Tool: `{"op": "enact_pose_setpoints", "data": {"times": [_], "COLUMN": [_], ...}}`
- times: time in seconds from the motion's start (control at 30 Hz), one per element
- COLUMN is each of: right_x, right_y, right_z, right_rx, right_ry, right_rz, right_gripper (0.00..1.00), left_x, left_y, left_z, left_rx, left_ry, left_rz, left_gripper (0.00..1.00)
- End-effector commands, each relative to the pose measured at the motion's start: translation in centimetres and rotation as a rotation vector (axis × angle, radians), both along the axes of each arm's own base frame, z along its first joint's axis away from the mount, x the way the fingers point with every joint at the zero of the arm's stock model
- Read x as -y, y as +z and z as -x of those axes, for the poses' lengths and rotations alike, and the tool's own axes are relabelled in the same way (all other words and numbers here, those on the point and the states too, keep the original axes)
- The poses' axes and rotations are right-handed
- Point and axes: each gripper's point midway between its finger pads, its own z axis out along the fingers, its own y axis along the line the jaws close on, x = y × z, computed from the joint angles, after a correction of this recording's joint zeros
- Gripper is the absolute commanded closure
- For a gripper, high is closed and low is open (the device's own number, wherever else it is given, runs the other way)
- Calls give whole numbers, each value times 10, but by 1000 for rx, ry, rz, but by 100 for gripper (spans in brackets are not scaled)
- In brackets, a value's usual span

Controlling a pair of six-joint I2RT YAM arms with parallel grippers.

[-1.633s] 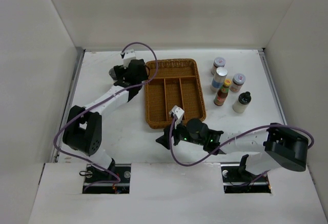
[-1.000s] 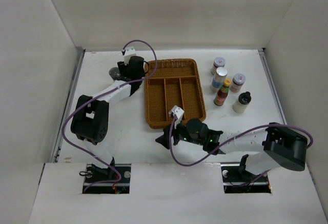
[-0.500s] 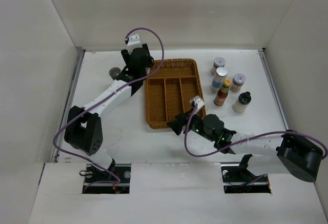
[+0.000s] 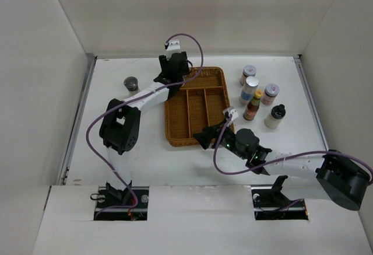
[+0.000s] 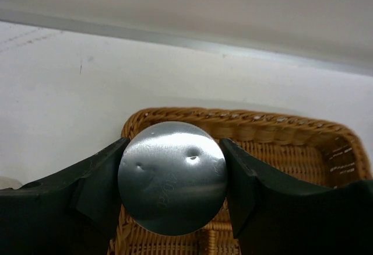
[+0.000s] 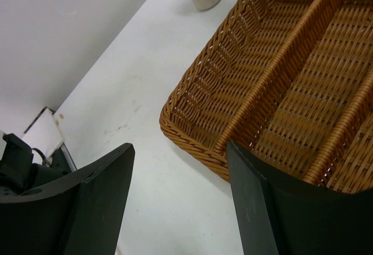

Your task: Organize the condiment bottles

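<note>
The top view looks down on the whole table [image 4: 145,144] from above and behind the arm bases. The left wrist view sits close over the silver-capped shaker [image 5: 172,176] clamped in the left gripper [image 5: 173,150], facing a wall [image 5: 233,4] across one end of the wicker tray [image 5: 280,132]. The right wrist view looks low between the spread fingers [image 6: 99,196] of the right gripper [image 6: 178,150], across the tray's near-left corner. You see the tray in all three views.

Five bottles stand upright, close together, right of the wicker tray [image 4: 168,121]: three pale-capped shakers [image 4: 249,73], a red yellow-capped sauce bottle [image 4: 253,108] and a black-capped white bottle [image 4: 274,117]. A grey-capped jar [image 4: 131,84] stands alone left of the tray. A seventh, silver-capped bottle [image 5: 172,173] sits clamped in the left gripper [image 5: 173,179] over the tray's far-left corner.
</note>
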Motion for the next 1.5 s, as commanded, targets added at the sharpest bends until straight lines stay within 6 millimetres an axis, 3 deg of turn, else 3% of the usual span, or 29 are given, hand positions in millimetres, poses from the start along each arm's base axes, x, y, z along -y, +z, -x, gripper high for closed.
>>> {"op": "enact_pose_setpoints", "data": {"times": [0.0,0.17,0.27,0.33,0.47,0.6,0.73,0.87,1.03,1.27,1.47], "right_x": [-2,-1,-2,0,0,2,5,4,3,0,-5], "right_y": [23,24,20,22,16,15,19,15,15,12,8], "right_z": [-1,-2,-2,-3,-8,-9,-9,-10,-11,-11,-9], "right_rx": [34,36,27,35,16,16,24,13,14,9,4], "right_ry": [4,-2,-1,-8,-18,-26,-33,-37,-38,-28,-10], "right_rz": [-77,-75,-63,-65,-52,-54,-57,-49,-46,-30,-15], "right_gripper": [29,27,27,24,24,23,22,22,22,16,13], "left_x": [3,10,9,8,0,-15,-51,-91,-146,-176,-186], "left_y": [49,17,8,8,21,42,53,27,-3,-28,-41], "left_z": [-9,-10,-8,-7,-1,15,43,70,87,83,60], "left_rx": [122,70,59,59,76,97,105,0,-69,-113,-131], "left_ry": [5,-3,-2,2,13,38,108,180,306,384,408], "left_rz": [64,36,30,29,32,34,34,35,60,55,59], "left_gripper": [60,51,32,19,8,5,5,4,5,5,5]}}
